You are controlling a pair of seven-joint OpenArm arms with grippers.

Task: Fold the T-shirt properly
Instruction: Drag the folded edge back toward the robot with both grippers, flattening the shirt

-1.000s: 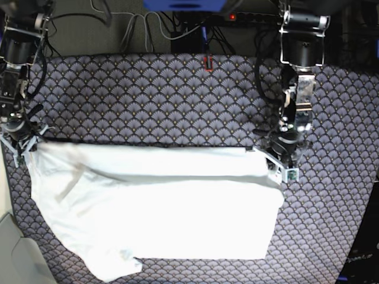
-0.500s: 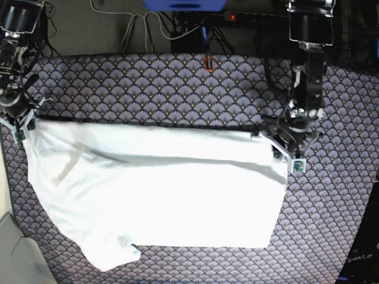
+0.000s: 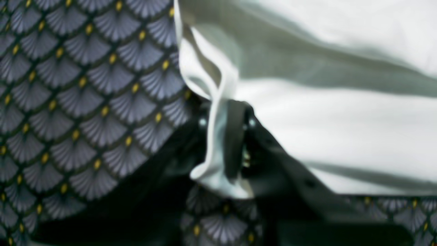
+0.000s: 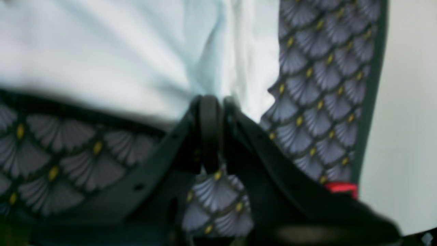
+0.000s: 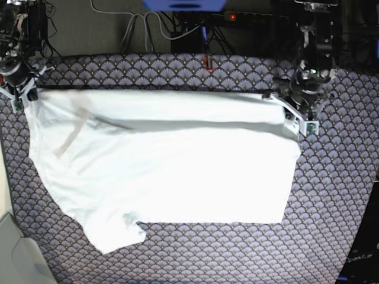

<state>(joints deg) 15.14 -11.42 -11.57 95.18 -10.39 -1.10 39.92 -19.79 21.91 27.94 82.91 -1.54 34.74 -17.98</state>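
Note:
The white T-shirt (image 5: 166,171) lies spread across the patterned table, its far edge stretched taut between my two grippers. My left gripper (image 5: 294,115) is at the right of the base view, shut on the shirt's far right corner. In the left wrist view, a fold of the T-shirt (image 3: 324,119) is pinched in that gripper (image 3: 225,143). My right gripper (image 5: 22,94) is at the far left, shut on the other corner. The right wrist view shows the T-shirt (image 4: 119,51) running into this gripper (image 4: 218,112). A sleeve hangs toward the front left.
A grey fan-patterned cover (image 5: 177,71) tops the table. Cables and a power strip (image 5: 237,16) run behind its far edge, beside a small red marker (image 5: 207,62). The table's left edge (image 5: 5,177) is close to my right gripper.
Both grippers have carried the shirt's held edge toward the back of the table. The whole shirt has slid that way, and its near hem now lies farther from the front.

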